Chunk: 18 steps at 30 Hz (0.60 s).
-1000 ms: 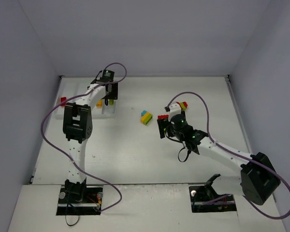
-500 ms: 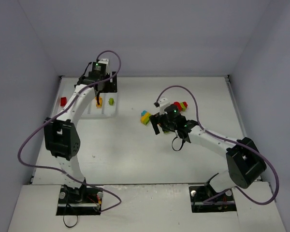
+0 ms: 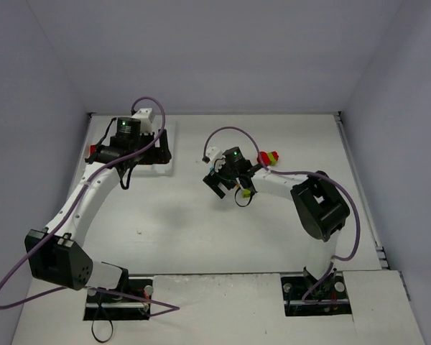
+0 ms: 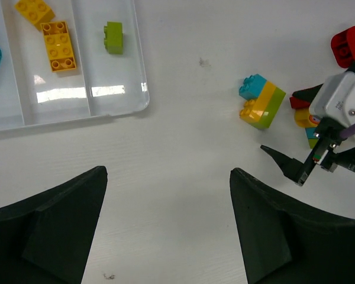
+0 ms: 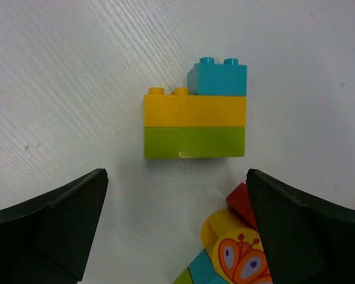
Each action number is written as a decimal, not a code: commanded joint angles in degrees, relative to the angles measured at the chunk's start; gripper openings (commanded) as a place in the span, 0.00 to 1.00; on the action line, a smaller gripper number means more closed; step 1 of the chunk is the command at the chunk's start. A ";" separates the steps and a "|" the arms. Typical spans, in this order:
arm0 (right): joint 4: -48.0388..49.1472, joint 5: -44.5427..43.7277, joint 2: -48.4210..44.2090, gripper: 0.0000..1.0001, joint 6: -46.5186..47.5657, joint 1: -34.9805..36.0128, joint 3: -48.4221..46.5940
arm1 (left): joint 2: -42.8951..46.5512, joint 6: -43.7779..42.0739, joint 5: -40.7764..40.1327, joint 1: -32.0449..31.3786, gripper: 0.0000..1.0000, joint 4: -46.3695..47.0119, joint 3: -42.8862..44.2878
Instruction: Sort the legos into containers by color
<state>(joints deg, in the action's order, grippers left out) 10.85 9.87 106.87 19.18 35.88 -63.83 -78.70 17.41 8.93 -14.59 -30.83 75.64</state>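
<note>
Lego clump [image 5: 194, 112], 3 bricks, just beyond tips of spread right pincer [image 5: 176, 175].

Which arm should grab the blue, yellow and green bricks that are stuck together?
Probably the right. The right gripper is open directly above the clump, framed between its fingers. The left gripper, also open, is by the tray, with the clump off to its side.
</note>
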 commanded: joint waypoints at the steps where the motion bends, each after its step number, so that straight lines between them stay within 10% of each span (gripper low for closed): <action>1: 1.19 1.64 0.44 1.00 2.97 -0.98 -4.54 | 1.97 0.34 2.32 -0.26 0.78 3.40 0.74; 18: 0.40 8.14 8.35 0.97 3.50 -3.01 -10.43 | 0.74 0.08 2.76 -0.09 0.78 2.88 1.18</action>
<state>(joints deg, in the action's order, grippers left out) 10.46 14.94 115.50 21.63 33.34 -71.90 -78.70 17.39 10.74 -14.57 -30.59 75.09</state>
